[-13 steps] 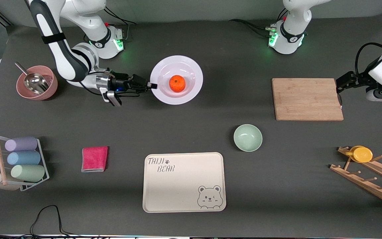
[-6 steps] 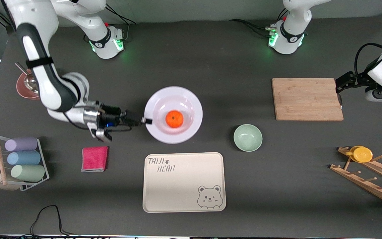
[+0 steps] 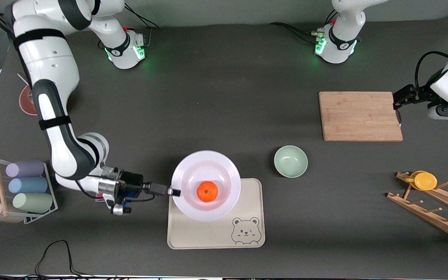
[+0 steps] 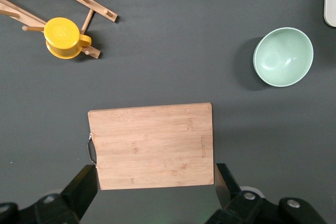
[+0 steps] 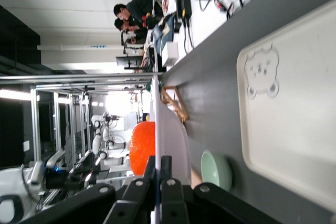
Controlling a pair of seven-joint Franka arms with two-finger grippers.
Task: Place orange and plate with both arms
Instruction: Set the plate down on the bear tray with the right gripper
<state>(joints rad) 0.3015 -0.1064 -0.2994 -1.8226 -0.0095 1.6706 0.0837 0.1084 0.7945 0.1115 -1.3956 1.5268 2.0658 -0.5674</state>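
Front view: right gripper (image 3: pixel 174 192) clamped on plate (image 3: pixel 224 202) rim at nine o'clock, orange (image 3: pixel 207 191) centred, over tray (image 3: pixel 193 237); left gripper (image 3: pixel 397 102) wide above cutting board (image 3: pixel 360 116); tilting risks rolling fruit off.

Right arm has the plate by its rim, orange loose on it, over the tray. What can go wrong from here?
1. The right claw pinches only one edge of the plate; it may sag or slip.
2. The orange sits loose and could roll off if the plate tilts.
3. The plate overhangs the cream tray edge; setting it down here may leave it uneven.
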